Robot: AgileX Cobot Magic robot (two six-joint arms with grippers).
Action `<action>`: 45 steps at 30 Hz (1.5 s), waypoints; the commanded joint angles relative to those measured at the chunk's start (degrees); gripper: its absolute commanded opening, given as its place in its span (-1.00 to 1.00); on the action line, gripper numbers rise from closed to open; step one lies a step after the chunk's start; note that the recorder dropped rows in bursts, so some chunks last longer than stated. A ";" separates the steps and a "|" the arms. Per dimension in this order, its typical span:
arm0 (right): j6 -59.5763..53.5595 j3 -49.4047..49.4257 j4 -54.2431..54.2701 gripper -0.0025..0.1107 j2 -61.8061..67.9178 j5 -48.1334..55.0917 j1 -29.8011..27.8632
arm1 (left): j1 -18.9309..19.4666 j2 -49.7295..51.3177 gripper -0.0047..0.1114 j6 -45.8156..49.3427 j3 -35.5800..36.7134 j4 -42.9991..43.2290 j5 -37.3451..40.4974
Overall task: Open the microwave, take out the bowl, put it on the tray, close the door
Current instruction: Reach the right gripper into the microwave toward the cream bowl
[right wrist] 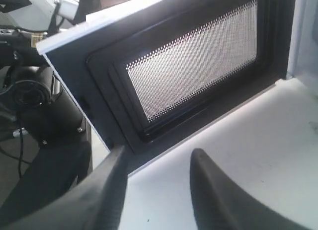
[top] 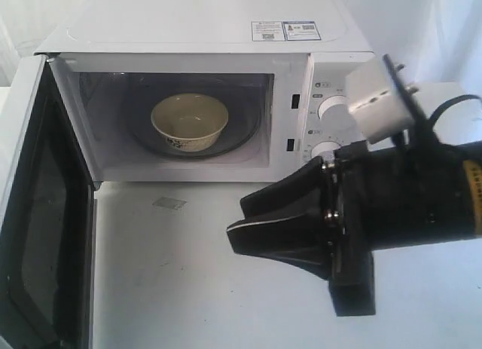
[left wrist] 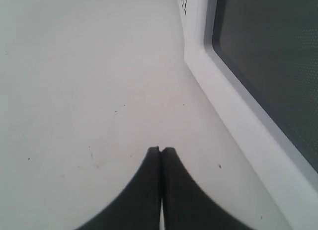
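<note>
The white microwave (top: 203,21) stands at the back with its door (top: 38,213) swung wide open to the left. The cream-yellow bowl (top: 190,121) sits upright on the turntable inside the cavity. My right gripper (top: 236,218) hovers low over the table in front of the knob panel, pointing left, apart from the bowl. Its fingers (right wrist: 114,163) are spread and hold nothing, facing the door's inner mesh window (right wrist: 194,66). My left gripper (left wrist: 161,149) is shut and empty over the table beside the door's outer window (left wrist: 268,66). No tray is in view.
The white table (top: 188,289) lies in front of the microwave, with a small pale patch (top: 169,203) on it. Two round knobs (top: 331,108) are partly hidden by my right arm. The left arm's dark body (right wrist: 39,101) shows behind the door.
</note>
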 commanded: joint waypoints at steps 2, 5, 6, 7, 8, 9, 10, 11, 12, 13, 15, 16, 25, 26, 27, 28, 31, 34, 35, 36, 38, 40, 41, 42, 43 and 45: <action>-1.06 -0.96 0.31 -0.27 6.32 7.94 5.27 | 0.07 -0.27 -0.92 -0.32 0.20 -0.60 0.18; -0.61 -2.79 -0.82 -0.27 8.84 12.11 7.99 | 0.07 -0.27 -0.92 -0.32 0.20 -0.60 0.18; -0.61 -3.35 -0.82 -0.27 9.46 13.34 8.63 | 0.07 -0.27 -0.92 -0.32 0.20 -0.60 0.18; -0.61 -4.18 -0.82 -0.27 10.07 14.65 9.41 | 0.07 -0.27 -0.92 -0.32 0.20 -0.60 0.18; -0.61 -5.08 -0.82 -0.27 10.51 16.02 10.14 | 0.07 -0.27 -0.92 -0.32 0.20 -0.60 0.18; -0.61 -5.84 -0.82 -0.27 10.89 17.55 10.87 | 0.07 -0.27 -0.92 -0.32 0.20 -0.60 0.18; -1.25 -6.93 -0.82 -0.26 11.47 20.12 11.51 | 0.07 -0.27 -0.92 -0.32 0.20 -0.60 0.18; -2.59 -7.59 -0.82 -0.26 11.83 22.26 12.14 | 0.07 -0.27 -0.92 -0.32 0.20 -0.60 0.18; -4.66 -8.29 -0.82 -0.26 12.33 25.07 12.65 | 0.07 -0.27 -0.92 -0.32 0.20 -0.60 0.18; -7.08 -8.93 -0.82 -0.26 12.84 28.21 13.46 | 0.07 -0.27 -0.92 -0.32 0.20 -0.60 0.18; -10.76 -9.67 -0.82 -0.26 13.48 36.03 14.77 | 0.07 -0.27 -0.92 -0.32 0.20 -0.60 0.18; -14.58 -9.83 -0.82 -0.26 13.86 40.46 15.70 | 0.07 -0.27 -0.92 -0.32 0.20 -0.60 0.18; -21.70 -10.41 -0.82 -0.19 15.94 49.33 22.61 | 0.07 -0.27 -0.92 -0.32 0.20 -0.60 0.18; -21.70 -10.26 -0.82 -0.18 16.61 50.49 23.25 | 0.07 -0.27 -0.92 -0.32 0.20 -0.60 0.18; -21.41 -10.26 -0.82 -0.17 17.55 52.02 24.04 | 0.07 -0.27 -0.92 -0.32 0.20 -0.60 0.18; -21.43 -10.26 -0.82 -0.17 18.52 53.87 24.81 | 0.07 -0.27 -0.92 -0.32 0.20 -0.60 0.18; -21.72 -10.26 -0.82 -0.17 20.81 58.02 26.98 | 0.07 -0.27 -0.92 -0.32 0.20 -0.60 0.18; -22.84 -10.26 -0.82 -0.17 21.85 59.97 28.02 | 0.07 -0.27 -0.92 -0.32 0.20 -0.60 0.18; -22.84 -10.26 -0.82 -0.17 21.98 60.11 28.02 | 0.07 -0.27 -0.92 -0.32 0.20 -0.60 0.18; -22.55 -10.26 -0.82 -0.17 22.08 60.89 28.02 | 0.07 -0.27 -0.92 -0.32 0.20 -0.60 0.18; -20.07 -10.26 -0.82 -0.17 22.12 64.12 28.37 | 0.07 -0.27 -0.92 -0.32 0.20 -0.60 0.18; -18.16 -10.24 -0.82 -0.17 22.47 68.24 29.55 | 0.07 -0.27 -0.92 -0.32 0.20 -0.60 0.18; -18.01 -10.24 -0.82 -0.17 22.77 69.83 30.37 | 0.07 -0.27 -0.92 -0.32 0.20 -0.60 0.18; -18.01 -10.24 -0.82 -0.17 22.95 70.21 31.04 | 0.07 -0.27 -0.92 -0.32 0.20 -0.60 0.18; -17.88 -10.24 -0.82 -0.17 23.30 70.21 31.51 | 0.07 -0.27 -0.92 -0.32 0.20 -0.60 0.18; -15.60 -10.24 -0.82 -0.17 23.68 70.87 32.19 | 0.07 -0.27 -0.92 -0.32 0.20 -0.60 0.18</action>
